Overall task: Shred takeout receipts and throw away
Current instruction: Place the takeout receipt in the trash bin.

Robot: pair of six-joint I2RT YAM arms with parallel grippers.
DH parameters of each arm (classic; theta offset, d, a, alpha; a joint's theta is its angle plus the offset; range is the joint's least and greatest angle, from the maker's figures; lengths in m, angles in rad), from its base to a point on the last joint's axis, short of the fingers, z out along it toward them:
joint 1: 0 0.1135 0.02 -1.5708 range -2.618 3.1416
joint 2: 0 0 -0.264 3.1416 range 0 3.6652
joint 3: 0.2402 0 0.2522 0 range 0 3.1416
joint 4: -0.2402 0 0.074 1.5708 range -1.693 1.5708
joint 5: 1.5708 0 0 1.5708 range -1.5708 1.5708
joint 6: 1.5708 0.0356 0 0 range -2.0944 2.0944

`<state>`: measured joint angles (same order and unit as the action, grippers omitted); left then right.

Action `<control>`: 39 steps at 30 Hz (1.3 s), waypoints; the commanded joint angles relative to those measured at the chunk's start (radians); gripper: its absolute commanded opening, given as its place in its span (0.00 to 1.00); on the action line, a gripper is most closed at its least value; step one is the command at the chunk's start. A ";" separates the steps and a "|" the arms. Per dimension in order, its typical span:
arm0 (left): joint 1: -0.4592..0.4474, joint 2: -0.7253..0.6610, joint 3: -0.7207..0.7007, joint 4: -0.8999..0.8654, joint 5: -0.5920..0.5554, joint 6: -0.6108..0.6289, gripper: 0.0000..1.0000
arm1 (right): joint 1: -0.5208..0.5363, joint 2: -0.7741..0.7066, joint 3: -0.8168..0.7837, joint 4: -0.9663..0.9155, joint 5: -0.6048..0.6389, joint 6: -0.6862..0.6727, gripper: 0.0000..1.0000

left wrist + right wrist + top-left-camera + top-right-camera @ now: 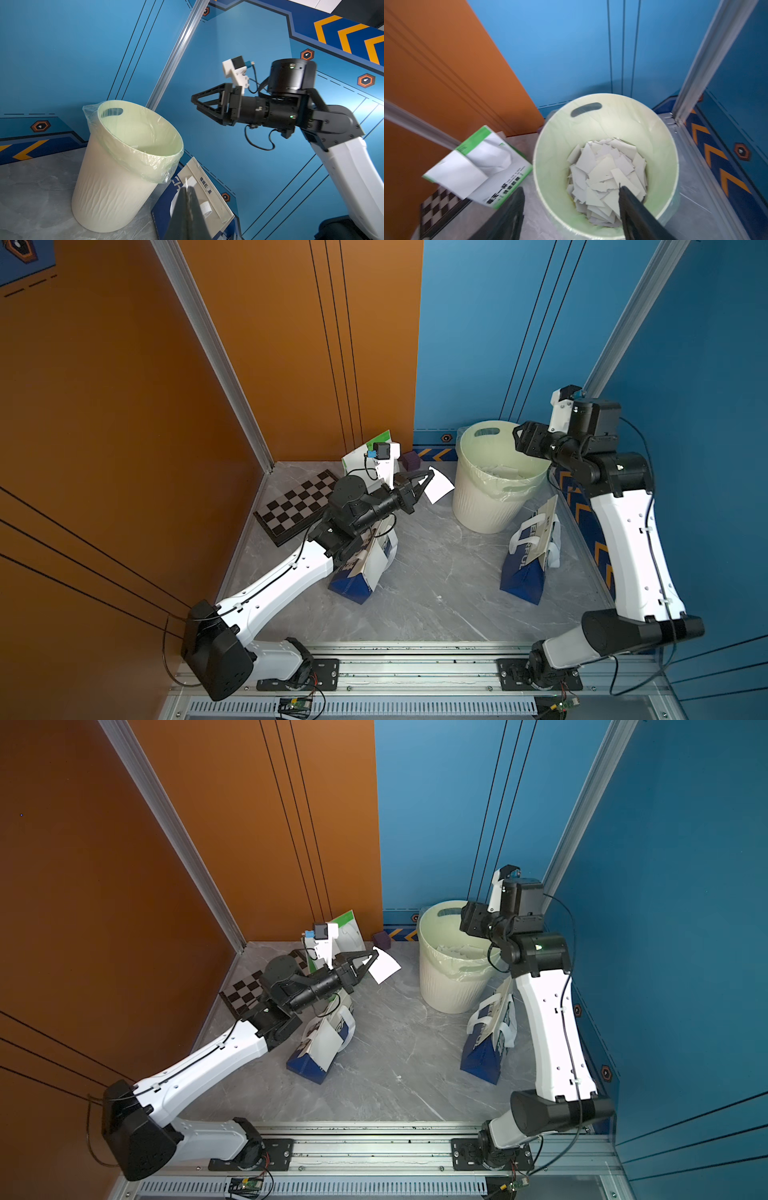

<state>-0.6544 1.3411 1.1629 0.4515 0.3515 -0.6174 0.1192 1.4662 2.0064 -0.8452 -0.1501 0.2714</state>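
Observation:
My left gripper [430, 477] [376, 957] is shut on a white takeout receipt [439, 486] [385, 968], held in the air left of the cream bin [478, 510] [449, 990]. The left wrist view shows only the slip's thin edge [186, 182] sticking out of the shut gripper [188, 188]. Over the bin's rim [550, 145] my right gripper [519, 439] [465, 921] [194, 101] [571, 193] hangs open and empty. Torn white receipt pieces [606, 172] fill the bin's bottom. Another white slip [326, 1044] lies on the blue-and-white bag [353, 585] under my left arm.
A second blue-and-white bag [523, 572] [166, 207] leans beside the bin on the right. A green-and-white bag [365, 448] [508, 176] stands at the back wall with a white sheet [456, 174] on its face. A chessboard [291, 510] and a purple cube [410, 459] sit nearby.

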 commanded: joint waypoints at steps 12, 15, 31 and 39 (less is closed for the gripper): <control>0.045 0.106 0.083 0.234 0.176 -0.149 0.00 | 0.286 -0.225 -0.386 0.118 -0.386 0.031 0.77; 0.044 0.107 0.082 0.251 0.190 -0.171 0.00 | 0.281 -0.216 -0.402 0.178 -0.387 0.084 0.77; 0.040 0.124 0.082 0.284 0.203 -0.205 0.00 | 0.273 -0.177 -0.439 0.393 -0.522 0.216 0.00; 0.065 -0.002 0.041 -0.007 -0.048 0.035 0.45 | 0.160 -0.171 -0.417 0.354 -0.137 0.214 0.00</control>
<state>-0.6003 1.4139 1.1896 0.6090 0.4187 -0.7380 0.3286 1.2896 1.5749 -0.4858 -0.5125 0.4767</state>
